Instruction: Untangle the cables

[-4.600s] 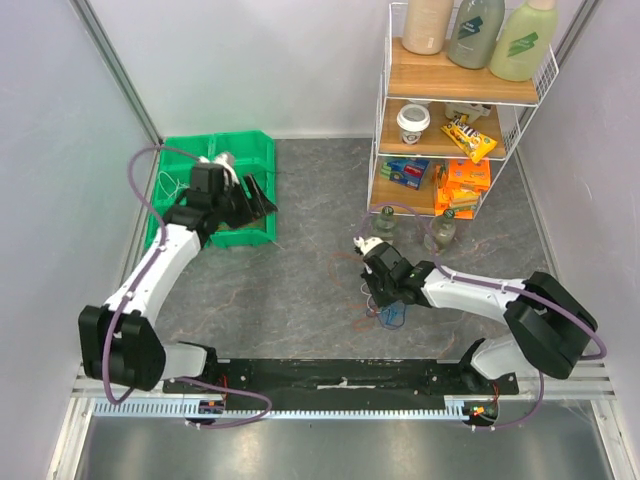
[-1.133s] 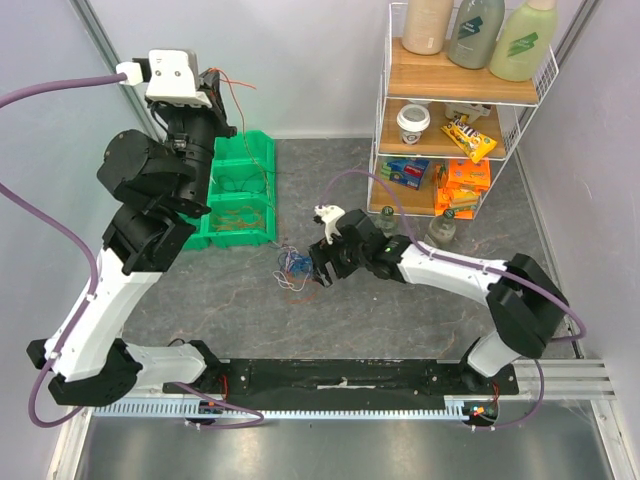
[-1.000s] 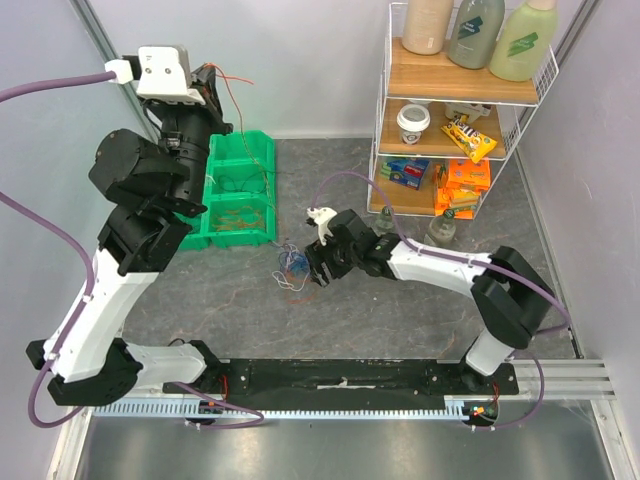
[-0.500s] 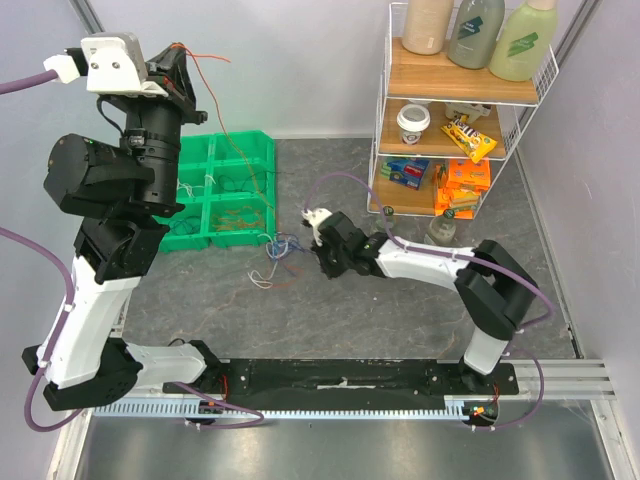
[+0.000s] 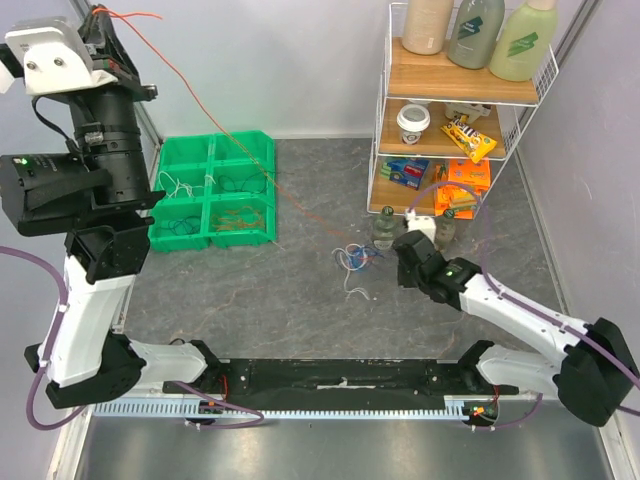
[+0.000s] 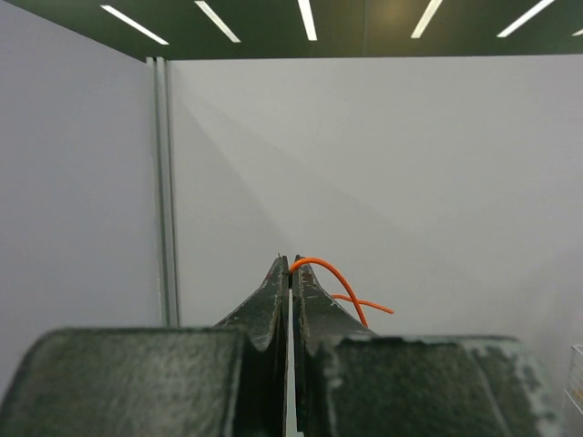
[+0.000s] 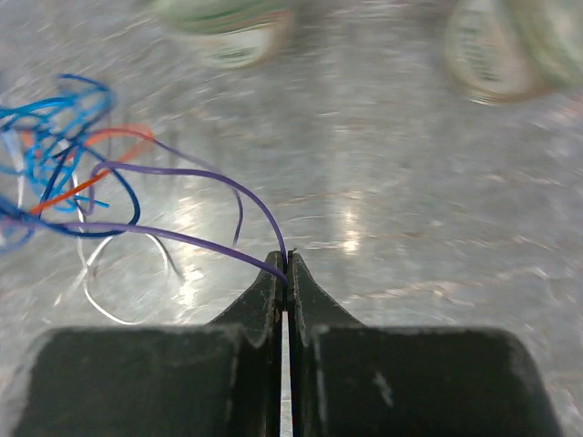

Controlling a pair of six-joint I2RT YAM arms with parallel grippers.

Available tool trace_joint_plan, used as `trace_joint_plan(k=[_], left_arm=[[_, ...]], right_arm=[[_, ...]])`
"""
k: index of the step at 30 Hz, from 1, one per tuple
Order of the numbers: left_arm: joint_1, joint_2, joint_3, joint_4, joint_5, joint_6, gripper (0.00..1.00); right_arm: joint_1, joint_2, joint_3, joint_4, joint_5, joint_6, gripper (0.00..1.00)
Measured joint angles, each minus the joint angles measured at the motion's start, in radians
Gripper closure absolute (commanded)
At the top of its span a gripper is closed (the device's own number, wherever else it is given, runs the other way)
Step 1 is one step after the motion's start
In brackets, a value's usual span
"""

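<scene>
The cables form a small loose tangle (image 5: 353, 258) of blue, white, orange and purple wires on the grey table, in front of the shelf. My left gripper (image 5: 100, 18) is raised high at the top left, shut on one end of a long orange cable (image 5: 215, 125). That cable runs taut down to the tangle. In the left wrist view the orange cable (image 6: 332, 273) curls out of the closed tips of my left gripper (image 6: 291, 264). My right gripper (image 5: 399, 263) sits just right of the tangle. The right wrist view shows my right gripper (image 7: 287, 262) shut on a purple cable (image 7: 182, 173) that leads into the tangle (image 7: 64, 155).
A green divided bin (image 5: 215, 190) holding sorted wires stands at the back left. A wire shelf rack (image 5: 455, 110) with snacks and bottles stands at the back right. Two small glass bottles (image 5: 385, 225) (image 5: 441, 226) stand on the table just behind my right gripper.
My right gripper has shut on the purple cable and dragged the tangle right, away from the bin. The left arm has risen higher, pulling the orange cable taut.
</scene>
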Motion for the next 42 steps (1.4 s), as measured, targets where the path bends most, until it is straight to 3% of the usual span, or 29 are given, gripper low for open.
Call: trace_joint_plan(k=[6,11,22,35,42], left_arm=[[0.000,0.029,0.046,0.092,-0.037,0.146,0.98],[0.000,0.088,0.202,0.132,-0.052,0.232,0.98],[0.000,0.046,0.319,0.228,-0.016,0.289,0.98],[0.000,0.101,0.366,0.208,-0.010,0.326,0.98],[0.000,0.040,0.378,0.222,0.042,0.357,0.98]], right_arm=[[-0.122,-0.086,-0.007,-0.154,0.118,0.112,1.00],[-0.240,-0.138,-0.045,-0.235,0.146,0.166,1.00],[-0.296,-0.129,-0.059,-0.282,0.142,0.203,1.00],[-0.382,-0.085,-0.059,-0.317,0.174,0.237,1.00],[-0.420,-0.060,-0.059,-0.323,0.183,0.241,1.00]])
